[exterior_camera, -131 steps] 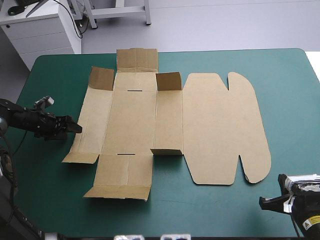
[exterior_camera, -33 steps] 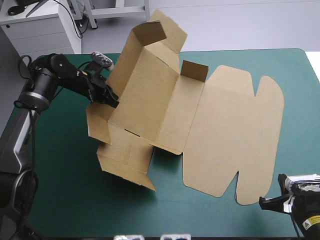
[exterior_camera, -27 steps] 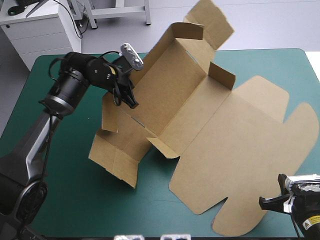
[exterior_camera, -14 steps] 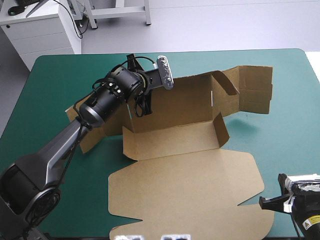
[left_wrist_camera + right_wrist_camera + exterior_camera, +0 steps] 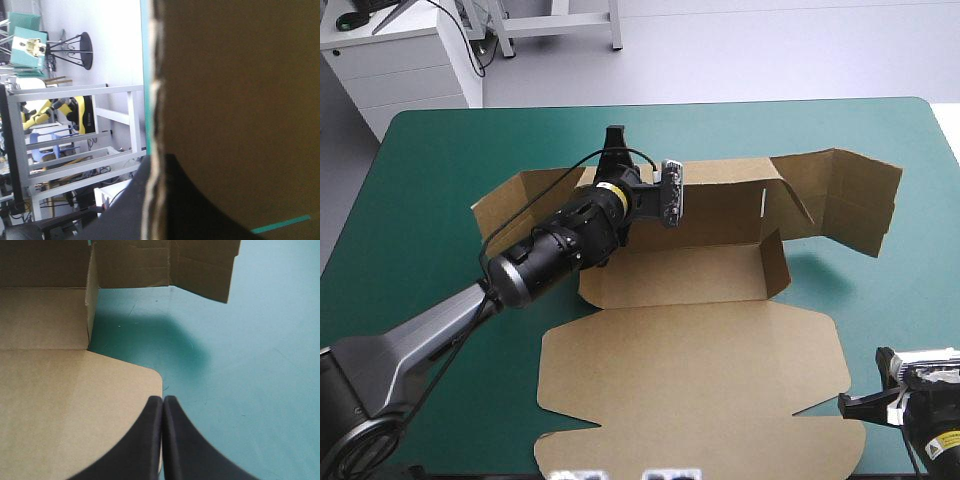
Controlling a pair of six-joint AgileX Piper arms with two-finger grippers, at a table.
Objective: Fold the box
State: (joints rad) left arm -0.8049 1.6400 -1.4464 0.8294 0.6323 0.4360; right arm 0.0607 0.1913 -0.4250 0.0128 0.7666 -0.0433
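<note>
There is one brown box (image 5: 690, 350) in the middle of the teal-green table (image 5: 430, 170). Its back wall stands up and its lid lies flat. The left gripper (image 5: 156, 165) pinches the back wall. The right gripper (image 5: 163, 399) is closed tight and holds nothing, near the lid's corner.

Pale grey floor (image 5: 770, 50) beyond far edge of tabletop (image 5: 430, 170); white drawer cabinet (image 5: 410, 65) off far left corner, white frame (image 5: 555, 20) beside.
</note>
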